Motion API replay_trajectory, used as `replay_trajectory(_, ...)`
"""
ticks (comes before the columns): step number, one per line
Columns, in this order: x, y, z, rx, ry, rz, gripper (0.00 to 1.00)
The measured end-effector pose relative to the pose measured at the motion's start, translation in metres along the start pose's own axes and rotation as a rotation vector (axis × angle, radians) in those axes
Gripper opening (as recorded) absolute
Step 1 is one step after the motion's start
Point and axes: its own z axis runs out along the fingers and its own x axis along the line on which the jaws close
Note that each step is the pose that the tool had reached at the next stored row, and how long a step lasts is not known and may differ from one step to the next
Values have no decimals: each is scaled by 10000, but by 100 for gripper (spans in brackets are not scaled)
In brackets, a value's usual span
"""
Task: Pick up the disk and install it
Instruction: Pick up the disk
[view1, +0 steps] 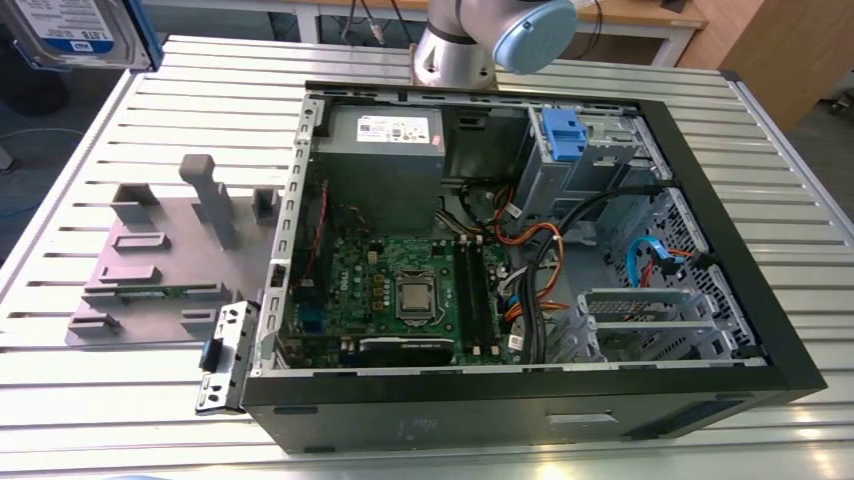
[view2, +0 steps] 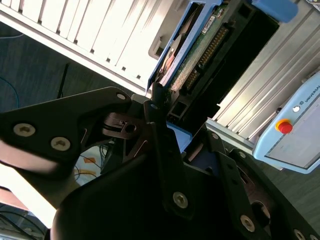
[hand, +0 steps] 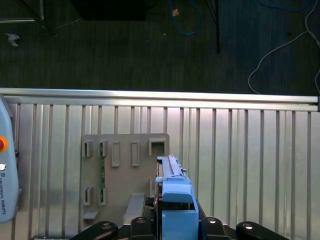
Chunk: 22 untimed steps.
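Slatted metal table (view1: 80, 400) carries everything. Dark floor (hand: 125, 45) with loose cables lies past its rail in the first wrist view.

Open black computer case (view1: 534, 410) lies on its side and takes up most of the table on the exterior view's right. Inside it:
- grey power-supply box (view1: 387, 160) at the far end
- green motherboard (view1: 400, 280) below that
- drive cage with a blue latch (view1: 567, 130) at the far corner on the exterior view's right
- orange and blue cables running between the cage and the board

Robot arm (view1: 494, 40) rises behind the far wall of the case.

Grey fixture plate (view1: 160, 270) with upright posts lies flat on the table, just beside the case on the exterior view's left. A small metal bracket (view1: 227, 355) leans against the case's near corner. A pale grey teach pendant (view2: 295, 130) with a red button shows in the second wrist view.

The disk (view1: 67, 30) is in the exterior view's upper left corner, raised off the table and well apart from the case. Its blue-and-white label faces the camera, with a blue rail along one edge. In the first wrist view the disk (hand: 175, 200) is seen edge-on, blue rail uppermost, over the fixture plate's (hand: 125, 185) edge. In the second wrist view its green circuit-board side (view2: 197, 55) and connector row show.

Gripper (hand: 175, 225) is clamped on the disk. Black linkages flank it on both sides, and one finger (view2: 156, 107) presses against the disk's edge.
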Motion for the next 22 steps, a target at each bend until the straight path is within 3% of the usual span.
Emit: replay_trajectory(22,-1,1,-42,0,20,0,36)
